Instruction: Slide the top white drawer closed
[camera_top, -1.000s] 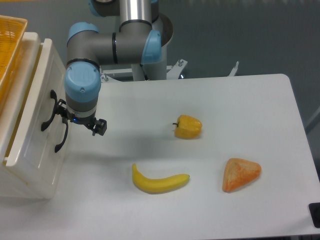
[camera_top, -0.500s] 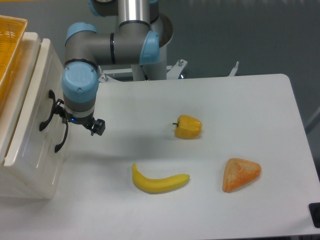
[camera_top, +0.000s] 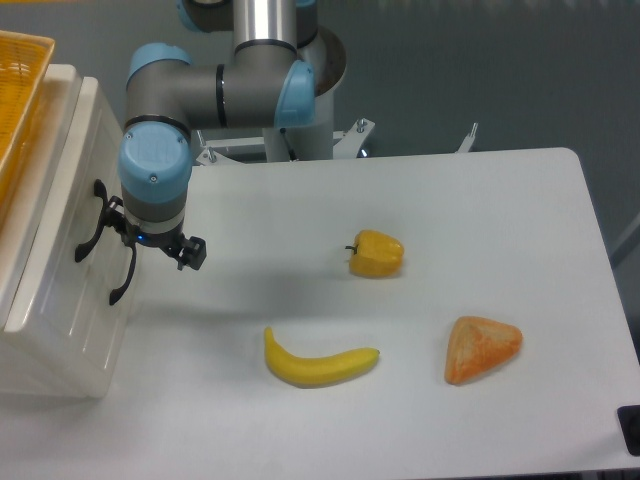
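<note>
My hand (camera_top: 128, 243), open and empty, has nudged the top white drawer (camera_top: 62, 250) further left, nearly shut.

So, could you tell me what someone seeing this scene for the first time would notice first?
Probably the grey and blue robot arm reaching down at the left, its gripper right at the front of the top white drawer, close to the upper black handle. Next come the three bright foods on the white table: a banana near the front, a yellow pepper behind it, and an orange triangular pastry to the right.
</note>
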